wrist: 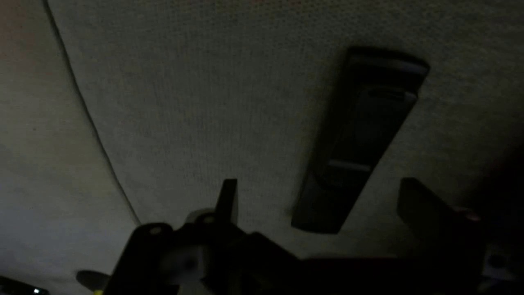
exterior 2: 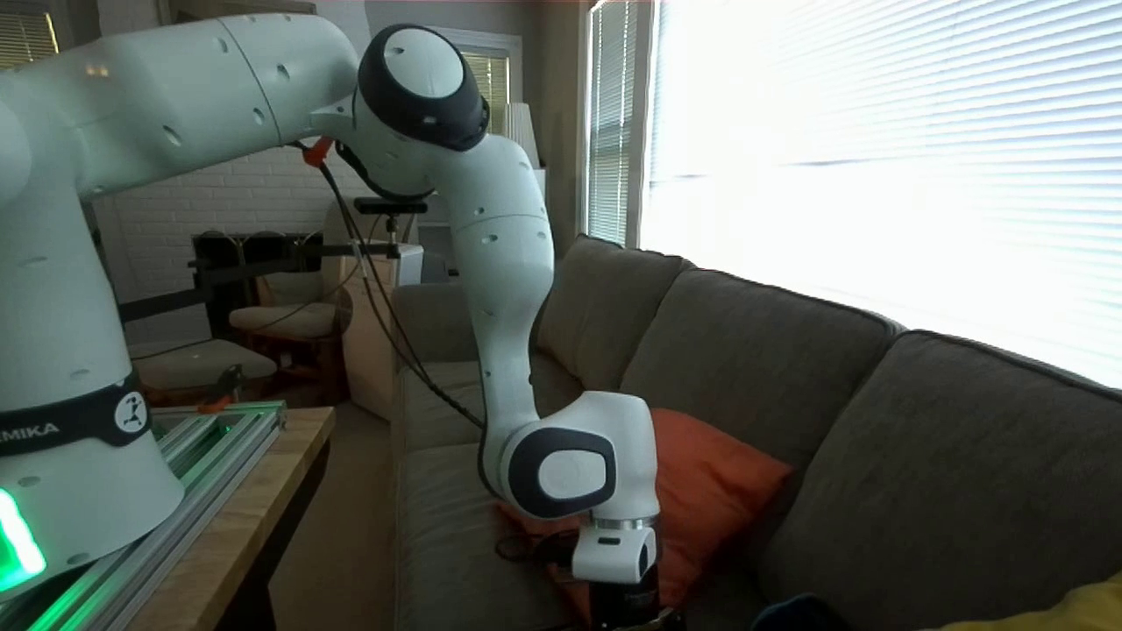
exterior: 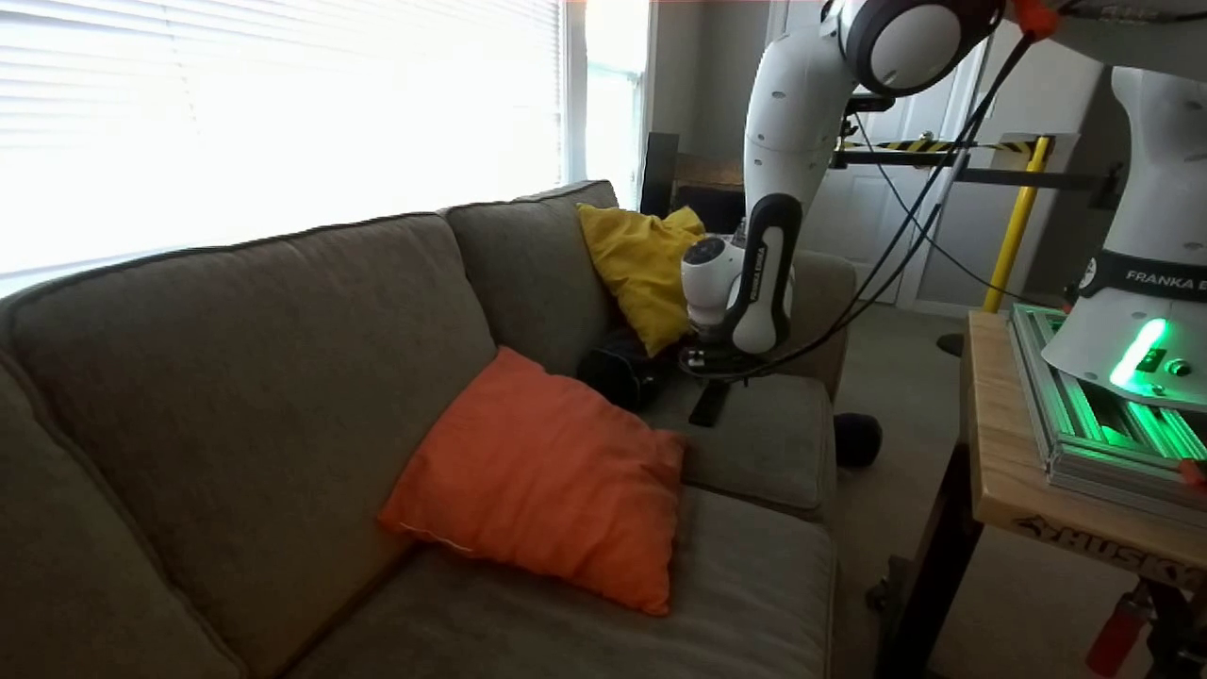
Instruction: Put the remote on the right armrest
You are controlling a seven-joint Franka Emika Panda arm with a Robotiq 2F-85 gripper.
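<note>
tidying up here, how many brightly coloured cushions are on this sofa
2: in an exterior view, the orange cushion lies on the seat, and the yellow cushion sits beside the backrest, farther from the camera. Others may be hidden.

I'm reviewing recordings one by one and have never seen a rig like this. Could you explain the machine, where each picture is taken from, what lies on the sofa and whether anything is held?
The white machine is a robot arm, mounted on a table beside a sofa and ending in a two-fingered gripper. Two pictures come from cameras outside the robot, looking along the sofa from different places; the dark close-up comes from a camera on its wrist. On the sofa are an orange cushion, a yellow cushion, a dark object I cannot identify, and a blackish remote. Nothing is held: the fingers stand apart, and the remote lies on the seat.
</note>
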